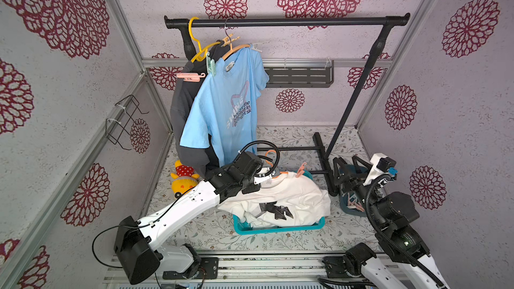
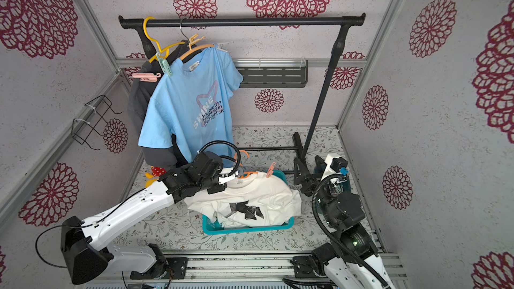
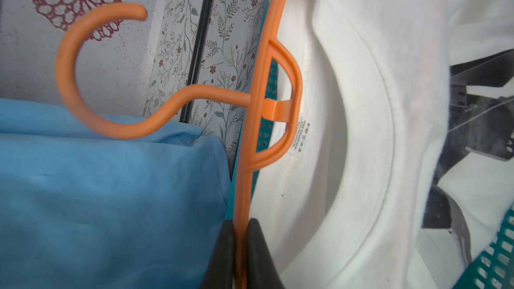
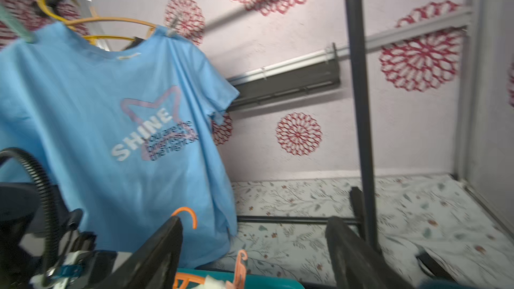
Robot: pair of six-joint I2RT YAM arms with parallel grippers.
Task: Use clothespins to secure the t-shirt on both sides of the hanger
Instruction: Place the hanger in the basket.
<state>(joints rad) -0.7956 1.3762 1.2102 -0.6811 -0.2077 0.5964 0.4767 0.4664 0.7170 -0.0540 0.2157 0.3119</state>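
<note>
Pale walls [image 1: 319, 43] with crimson rosettes [image 1: 289, 100]; floral floor [image 1: 208, 232] — black garment rack [image 1: 292, 21].

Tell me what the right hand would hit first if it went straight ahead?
Likely the peach clothespin just ahead of the open right hand; if it passes over that, the rack's low bar. Depth is unclear.

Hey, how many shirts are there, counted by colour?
Blue shirt: 1
Dark grey shirt: 1
White shirt: 1
Total: 3

Rack post [image 1: 358, 87] just beside right claw [image 1: 345, 162]
</note>
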